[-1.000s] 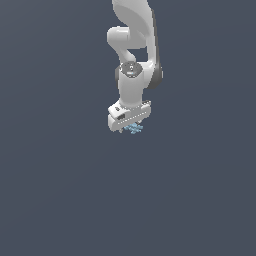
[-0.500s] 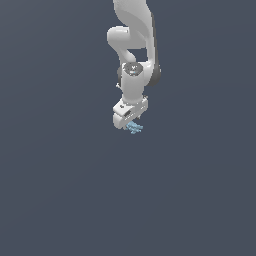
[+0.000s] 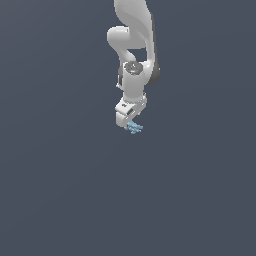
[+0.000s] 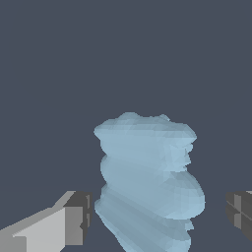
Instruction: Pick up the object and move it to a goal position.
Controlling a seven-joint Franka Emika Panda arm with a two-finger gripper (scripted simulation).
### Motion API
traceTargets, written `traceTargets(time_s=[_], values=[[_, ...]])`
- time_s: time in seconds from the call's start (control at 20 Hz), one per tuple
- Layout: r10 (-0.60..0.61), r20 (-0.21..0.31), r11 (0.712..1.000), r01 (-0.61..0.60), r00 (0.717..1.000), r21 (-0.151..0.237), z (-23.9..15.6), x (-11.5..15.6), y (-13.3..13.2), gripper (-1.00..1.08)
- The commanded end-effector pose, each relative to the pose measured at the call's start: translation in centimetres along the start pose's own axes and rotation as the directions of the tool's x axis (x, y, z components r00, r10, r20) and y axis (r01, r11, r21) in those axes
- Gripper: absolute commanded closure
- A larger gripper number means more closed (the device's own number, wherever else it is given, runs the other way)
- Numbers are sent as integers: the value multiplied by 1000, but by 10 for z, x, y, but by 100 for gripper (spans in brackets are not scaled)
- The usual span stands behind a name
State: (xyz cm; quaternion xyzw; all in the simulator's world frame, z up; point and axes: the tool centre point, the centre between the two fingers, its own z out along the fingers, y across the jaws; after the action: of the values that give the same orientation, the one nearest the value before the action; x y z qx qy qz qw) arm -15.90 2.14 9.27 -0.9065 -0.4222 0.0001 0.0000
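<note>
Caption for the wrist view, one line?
Pale blue object between the claw fingers, gaps visible on both sides.

The object [image 3: 134, 128] is a tiny pale blue thing with thin spiky prongs that stick out toward the exterior view's right. It sits near the middle of that view, a little above centre, against plain dark grey-blue. In the wrist view the object [image 4: 147, 179] looks far larger and lumpier: a pale blue, faceted mass with ridged, stacked folds, broad and rounded at one end, narrowing and slanting at the other. Its surface is a single even colour with soft shading along the ridges. Whether it rests on a surface is hard to judge, as no shadow or edge shows beneath it.
</note>
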Motion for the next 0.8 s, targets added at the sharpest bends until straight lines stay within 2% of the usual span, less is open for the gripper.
traceTargets(time_s=[0.0, 0.3, 0.75], values=[[-8, 0, 1000, 8, 1000, 0, 0, -1, -1, -92], [-4, 0, 1000, 4, 1000, 0, 6, -1, -1, -92], [-7, -1, 1000, 7, 1000, 0, 40, -1, -2, -92]])
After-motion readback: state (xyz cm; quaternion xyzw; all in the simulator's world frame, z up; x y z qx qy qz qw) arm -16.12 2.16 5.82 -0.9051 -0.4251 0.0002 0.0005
